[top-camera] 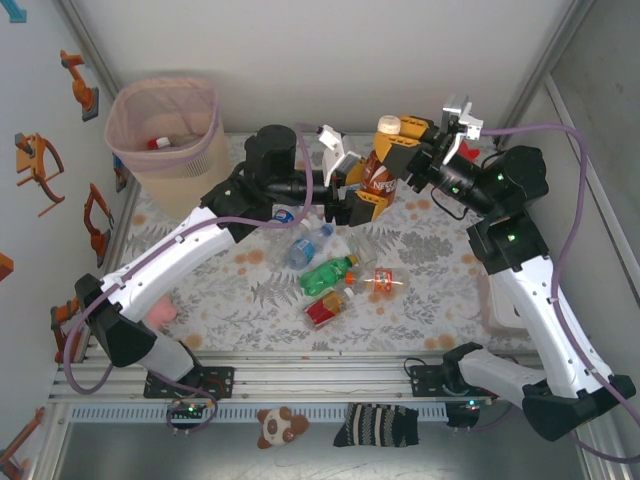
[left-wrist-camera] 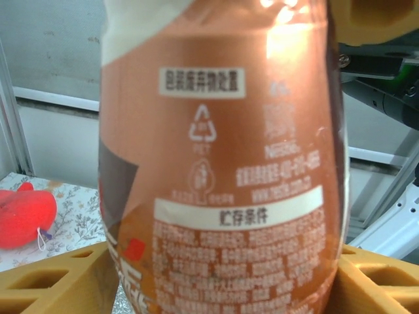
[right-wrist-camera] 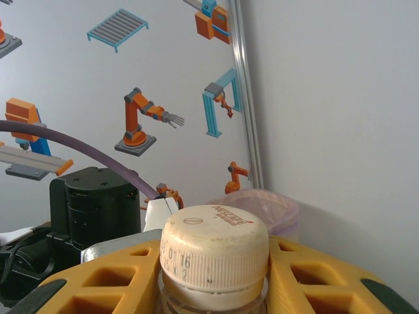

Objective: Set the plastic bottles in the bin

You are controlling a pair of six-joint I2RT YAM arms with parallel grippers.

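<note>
On my overhead feed the bin (top-camera: 162, 128) stands at the table's (top-camera: 430, 260) far left corner, with one red-capped bottle (top-camera: 160, 143) lying inside its pink liner. Toward the middle, the left gripper (top-camera: 366, 197) is closing around the lower body of the brown bottle (top-camera: 381, 172), which is held upright. My left wrist camera shows its yellow fingers (left-wrist-camera: 49, 278) on both sides of the label, not yet pressed against it. Just to the right, the right gripper (top-camera: 402, 142) is closed around the same bottle's neck. Its fingers (right-wrist-camera: 317, 281) flank the cream cap (right-wrist-camera: 214, 245), though the contact itself sits under the cap's rim and is cut off at the frame edge. Several loose bottles (top-camera: 328, 273) lie clustered on the table in front of both grippers, well apart from the bin. In the left wrist feed a red plush toy (left-wrist-camera: 25, 216) is cut off at the left edge. The brown bottle's base runs out of frame, so I cannot tell whether it clears the table, and the label's small print is too blurred to read.
</note>
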